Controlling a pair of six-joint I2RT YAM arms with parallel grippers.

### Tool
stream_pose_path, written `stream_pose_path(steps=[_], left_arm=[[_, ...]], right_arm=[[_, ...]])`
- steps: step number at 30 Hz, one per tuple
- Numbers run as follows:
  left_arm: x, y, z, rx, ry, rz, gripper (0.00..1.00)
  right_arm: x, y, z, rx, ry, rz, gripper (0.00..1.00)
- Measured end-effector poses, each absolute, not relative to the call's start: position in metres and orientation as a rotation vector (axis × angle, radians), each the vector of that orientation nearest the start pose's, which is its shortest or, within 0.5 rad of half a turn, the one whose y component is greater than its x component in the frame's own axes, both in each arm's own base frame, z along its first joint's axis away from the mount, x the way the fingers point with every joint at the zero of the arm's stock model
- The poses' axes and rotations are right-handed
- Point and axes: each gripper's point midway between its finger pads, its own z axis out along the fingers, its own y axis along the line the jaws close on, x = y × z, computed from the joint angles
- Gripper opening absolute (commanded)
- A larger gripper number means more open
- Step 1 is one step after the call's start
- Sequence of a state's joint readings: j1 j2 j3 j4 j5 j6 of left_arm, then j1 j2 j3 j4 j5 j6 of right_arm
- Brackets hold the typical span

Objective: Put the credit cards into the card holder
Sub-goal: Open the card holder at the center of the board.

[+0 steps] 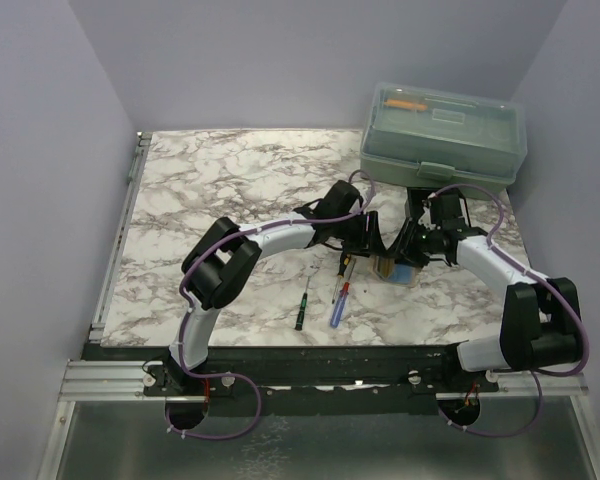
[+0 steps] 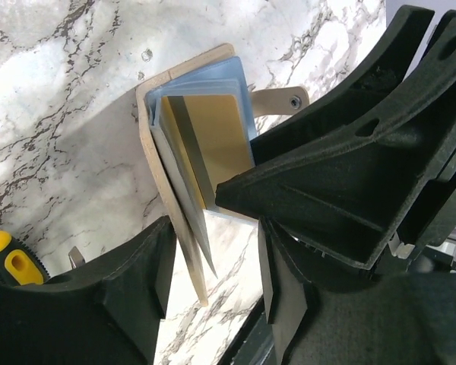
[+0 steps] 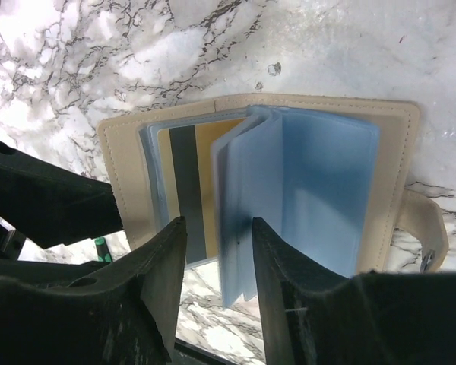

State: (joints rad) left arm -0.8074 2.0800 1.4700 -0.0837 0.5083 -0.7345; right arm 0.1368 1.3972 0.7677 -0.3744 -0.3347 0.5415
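The card holder (image 1: 398,268) lies open on the marble between both grippers, a tan cover (image 3: 121,175) with clear blue sleeves (image 3: 311,190). A gold credit card (image 3: 205,167) with a dark stripe sits in a sleeve on the left half, and it also shows in the left wrist view as the gold card (image 2: 216,144). My right gripper (image 3: 219,258) is open, and several upright blue sleeves stand between its fingers, close to the right one. My left gripper (image 2: 213,281) is open too. The tan cover's lifted edge (image 2: 156,152) reaches down between its fingers without being pinched.
A translucent green toolbox (image 1: 443,135) stands at the back right. Screwdrivers lie to the left of the holder: a green one (image 1: 301,310), a blue and red one (image 1: 338,300), and a yellow-handled one (image 2: 4,258). The holder's snap strap (image 3: 425,228) sticks out to the right.
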Motion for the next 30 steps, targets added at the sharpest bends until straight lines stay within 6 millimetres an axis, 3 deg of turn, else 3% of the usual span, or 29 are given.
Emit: stream_pose_path(steps=[6, 9, 15, 19, 23, 27, 30], left_arm=[[0.283, -0.459, 0.090, 0.438, 2.509, -1.301, 0.43], [0.280, -0.460, 0.090, 0.455, 2.505, -1.303, 0.40], [0.278, -0.461, 0.090, 0.471, 2.502, -1.305, 0.39], [0.278, -0.461, 0.090, 0.471, 2.502, -1.305, 0.39], [0.281, -0.459, 0.090, 0.460, 2.502, -1.303, 0.46], [0.290, -0.455, 0.093, 0.419, 2.502, -1.317, 0.55], [0.300, -0.451, 0.097, 0.373, 2.493, -1.344, 0.54]], right_arm=[[0.292, 0.120, 0.063, 0.431, 2.599, 0.691, 0.39], [0.294, 0.121, 0.063, 0.443, 2.601, 0.699, 0.34], [0.298, 0.124, 0.066, 0.447, 2.588, 0.722, 0.26], [0.299, 0.126, 0.066, 0.441, 2.586, 0.734, 0.15], [0.299, 0.127, 0.067, 0.436, 2.583, 0.740, 0.11], [0.300, 0.127, 0.067, 0.433, 2.580, 0.742, 0.12], [0.300, 0.128, 0.067, 0.425, 2.576, 0.752, 0.22]])
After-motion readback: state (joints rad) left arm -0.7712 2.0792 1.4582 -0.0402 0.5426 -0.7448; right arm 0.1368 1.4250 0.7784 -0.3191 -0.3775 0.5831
